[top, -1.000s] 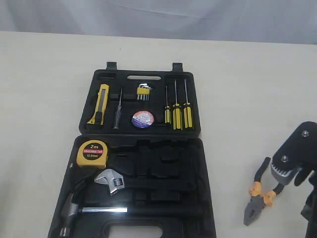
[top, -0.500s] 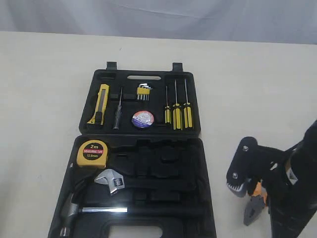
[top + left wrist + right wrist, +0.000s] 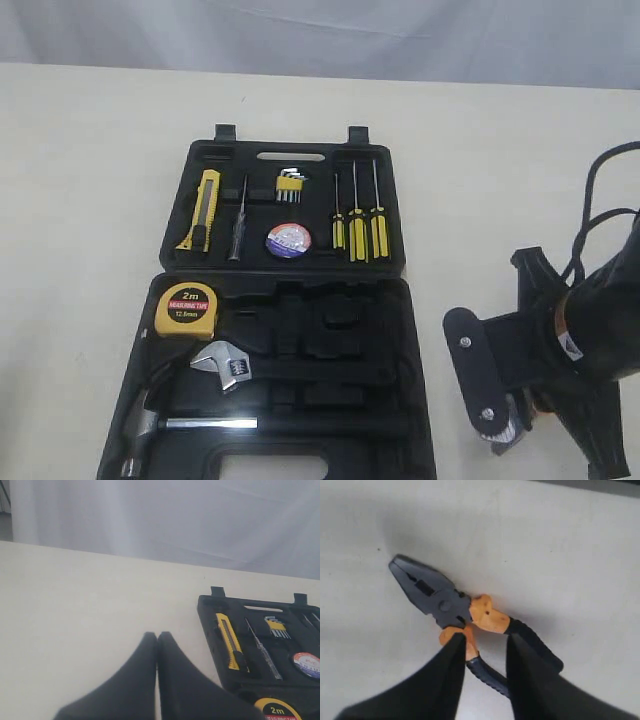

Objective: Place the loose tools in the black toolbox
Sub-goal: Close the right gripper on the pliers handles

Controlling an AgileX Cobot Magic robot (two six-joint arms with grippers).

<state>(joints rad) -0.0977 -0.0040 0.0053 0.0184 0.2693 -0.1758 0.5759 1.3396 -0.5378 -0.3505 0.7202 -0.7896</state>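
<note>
On my left gripper (image 3: 157,637) the jaws are pressed together, empty. The open black toolbox (image 3: 398,300) holds the utility knife (image 3: 203,210), tape roll (image 3: 288,240) and tape measure (image 3: 186,310). On the tabletop (image 3: 520,180) to its right lie the pliers (image 3: 442,605), nose pointing away from my right gripper (image 3: 486,640), one handle between its spread jaws, the other outside.

The black toolbox (image 3: 340,335) was of matt moulded plastic. The pliers (image 3: 449,607) had a dull dark metal head, and their orange and black grips looked like rubber. The hammer (image 3: 205,424) and the wrench (image 3: 226,366) were bright, shiny steel. The table (image 3: 90,200) looked smooth and matt.
</note>
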